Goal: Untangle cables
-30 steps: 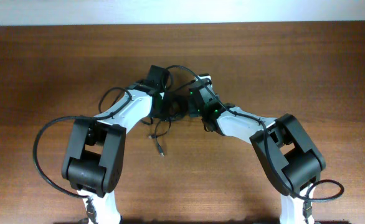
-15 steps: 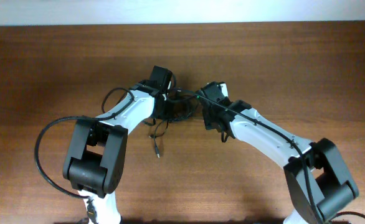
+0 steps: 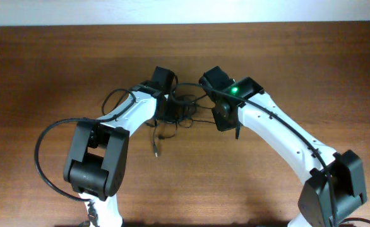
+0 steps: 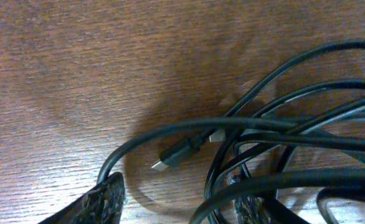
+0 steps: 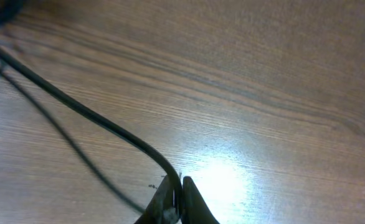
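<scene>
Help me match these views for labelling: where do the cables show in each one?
Overhead: cables bunched at centre.
Left wrist: loops fill the right half.
Right wrist: one strand runs from upper left into the shut right gripper.
Shared landmark: the wood-grain table.

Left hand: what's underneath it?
Looped black cables on the wooden table, with one plug end lying between the spread fingers of the left hand. Overhead, the hand covers the tangle's middle, so how the loops cross there cannot be seen.
</scene>
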Robot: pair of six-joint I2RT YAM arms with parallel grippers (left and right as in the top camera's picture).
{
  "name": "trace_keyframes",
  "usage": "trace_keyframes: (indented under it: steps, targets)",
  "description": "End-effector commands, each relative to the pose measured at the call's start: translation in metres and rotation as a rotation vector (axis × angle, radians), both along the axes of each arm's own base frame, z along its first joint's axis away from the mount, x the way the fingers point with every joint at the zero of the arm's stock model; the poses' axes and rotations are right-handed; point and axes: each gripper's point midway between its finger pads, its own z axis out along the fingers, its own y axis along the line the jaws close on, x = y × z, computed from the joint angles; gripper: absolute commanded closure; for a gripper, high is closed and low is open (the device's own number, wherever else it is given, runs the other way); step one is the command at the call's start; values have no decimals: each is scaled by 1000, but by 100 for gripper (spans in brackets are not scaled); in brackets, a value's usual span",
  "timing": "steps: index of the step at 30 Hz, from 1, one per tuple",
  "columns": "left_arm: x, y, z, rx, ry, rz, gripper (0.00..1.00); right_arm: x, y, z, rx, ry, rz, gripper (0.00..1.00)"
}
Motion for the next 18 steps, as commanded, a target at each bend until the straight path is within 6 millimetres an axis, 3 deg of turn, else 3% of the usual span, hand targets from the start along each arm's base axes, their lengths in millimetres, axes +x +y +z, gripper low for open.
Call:
trace_keyframes:
  steps: [1,3,6,8,12,18]
  targets:
    - [-7,21,-14,80,32,25,44,1,12,24,92,-4,10,95]
    - [-7,21,-14,81,35,25,47,-3,13,26,105,16,12,95]
    - [-8,21,-14,82,36,25,42,-10,9,25,88,44,10,94]
    - [-7,20,-12,78,39,24,44,-18,11,23,106,83,13,85]
    - [-6,10,-4,34,62,1,52,-22,15,22,125,110,15,80]
    - [-24,-47,1,-241,140,-315,49,-23,44,20,284,138,14,69]
